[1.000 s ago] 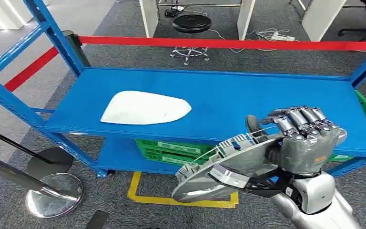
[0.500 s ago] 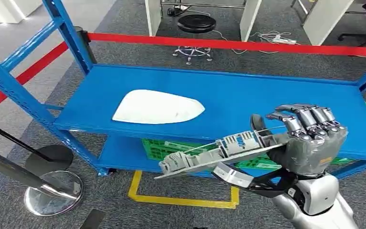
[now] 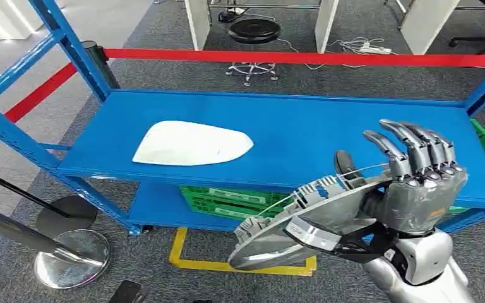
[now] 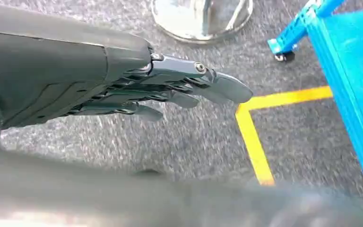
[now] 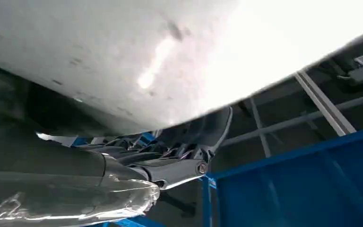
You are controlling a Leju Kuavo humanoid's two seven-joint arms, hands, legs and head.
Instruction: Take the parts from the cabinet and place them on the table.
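Head view, right hand (image 3: pixel 417 196) holding silver part (image 3: pixel 297 224) (unlabelled)

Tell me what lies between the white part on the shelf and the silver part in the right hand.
Bare blue shelf and nothing else, in the head view: the white part lies alone, and the silver part hangs at the front edge in the right hand.

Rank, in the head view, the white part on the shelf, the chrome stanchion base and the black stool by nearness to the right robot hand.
From the right robot hand:
1. White part, on the blue shelf, to the hand's left.
2. Black stool, beyond the red barrier tape, on the far floor.
3. Chrome stanchion base, on the floor at the far left.
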